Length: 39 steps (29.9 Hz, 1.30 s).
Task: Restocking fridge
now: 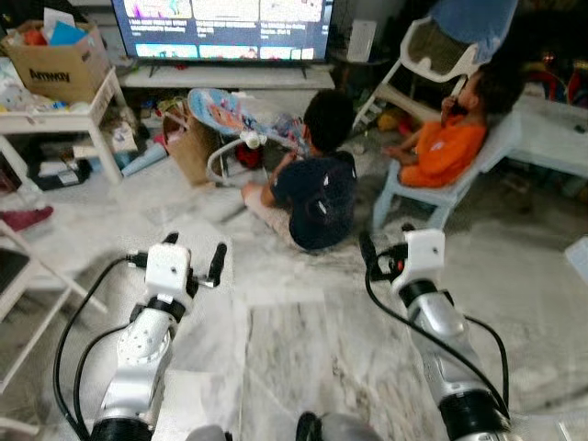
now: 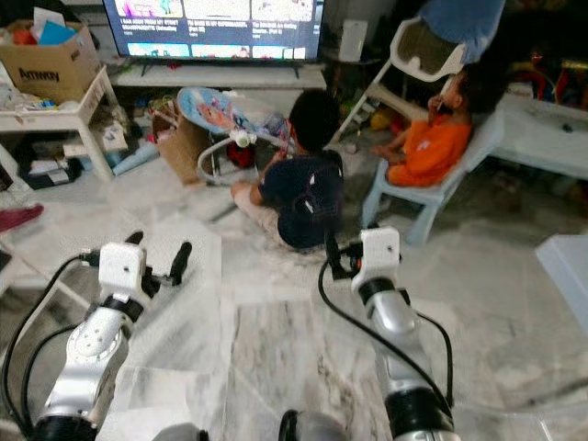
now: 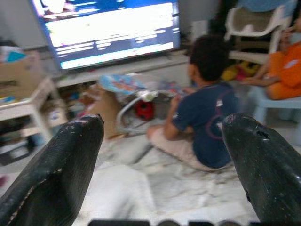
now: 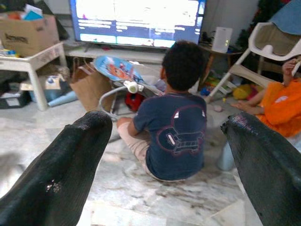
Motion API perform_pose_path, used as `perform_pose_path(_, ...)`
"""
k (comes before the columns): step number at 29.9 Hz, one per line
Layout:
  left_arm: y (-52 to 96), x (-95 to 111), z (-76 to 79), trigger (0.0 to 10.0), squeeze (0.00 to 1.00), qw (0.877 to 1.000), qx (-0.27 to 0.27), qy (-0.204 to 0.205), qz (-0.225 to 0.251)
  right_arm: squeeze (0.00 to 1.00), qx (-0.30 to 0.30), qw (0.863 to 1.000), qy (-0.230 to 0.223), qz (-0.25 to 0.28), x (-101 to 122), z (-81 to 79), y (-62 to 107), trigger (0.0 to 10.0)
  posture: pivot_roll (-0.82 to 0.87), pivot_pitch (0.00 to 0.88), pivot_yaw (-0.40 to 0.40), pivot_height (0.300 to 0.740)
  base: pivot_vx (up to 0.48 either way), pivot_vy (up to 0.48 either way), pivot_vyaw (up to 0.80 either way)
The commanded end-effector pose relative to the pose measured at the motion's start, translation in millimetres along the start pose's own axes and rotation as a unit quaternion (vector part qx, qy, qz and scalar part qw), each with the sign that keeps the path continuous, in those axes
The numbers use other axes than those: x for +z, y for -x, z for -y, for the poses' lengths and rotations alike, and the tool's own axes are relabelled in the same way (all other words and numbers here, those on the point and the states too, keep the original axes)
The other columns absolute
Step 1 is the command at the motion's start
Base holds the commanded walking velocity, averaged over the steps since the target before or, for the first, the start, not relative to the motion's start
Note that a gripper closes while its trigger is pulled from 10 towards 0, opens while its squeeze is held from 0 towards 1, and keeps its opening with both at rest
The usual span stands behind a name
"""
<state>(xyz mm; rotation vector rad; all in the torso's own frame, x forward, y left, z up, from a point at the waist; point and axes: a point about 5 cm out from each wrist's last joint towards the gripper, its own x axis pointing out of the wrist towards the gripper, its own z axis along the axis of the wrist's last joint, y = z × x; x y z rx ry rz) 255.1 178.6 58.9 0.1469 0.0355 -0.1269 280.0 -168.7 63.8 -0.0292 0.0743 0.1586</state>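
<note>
1. We held our left gripper [image 1: 194, 256] and right gripper [image 1: 385, 248] spread and empty above the marble floor [image 1: 303, 340].
2. A seated child in navy [image 1: 312, 188] faced the television [image 1: 225, 28].
3. We saw no fridge.

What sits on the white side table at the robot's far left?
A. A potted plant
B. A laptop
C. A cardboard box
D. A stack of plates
C: a brown cardboard box with printed lettering stands on the white table, beside the TV.
</note>
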Motion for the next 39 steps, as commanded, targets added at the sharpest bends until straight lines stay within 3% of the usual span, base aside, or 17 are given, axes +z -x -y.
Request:
perform_pose_path(1, 4.9, -8, -9.3, 10.0, 0.00, 0.999, 0.027, -0.013, -0.020, 0.00, -0.002, 1.000, 0.001, 0.006, 4, 2.4, 0.7, 10.0, -0.03, 0.000, -0.005, 0.740, 0.000, 0.000, 0.00)
perform_pose_path(20, 8.1, -15, -13.6, 10.0, 0.00, 0.998, 0.054, -0.002, -0.027, 0.00, -0.015, 1.000, -0.003, 0.002, 1, 7.5, 8.6, 10.0, -0.04, 0.000, -0.013, 0.740, 0.000, 0.000, 0.00)
perform_pose_path(33, 22.9, -25, -20.7, 10.0, 0.00, 0.996, 0.076, 0.019, -0.030, 0.00, -0.101, 0.995, -0.016, -0.011, -13, 23.3, 28.2, 10.0, -0.03, 0.000, -0.015, 0.740, 0.000, 0.000, 0.00)
perform_pose_path(39, 26.0, -29, -25.7, 10.0, 0.00, 0.996, 0.081, 0.018, -0.034, 0.00, -0.108, 0.994, -0.014, -0.013, -15, 26.1, 30.5, 10.0, -0.04, 0.000, -0.011, 0.740, 0.000, 0.000, 0.00)
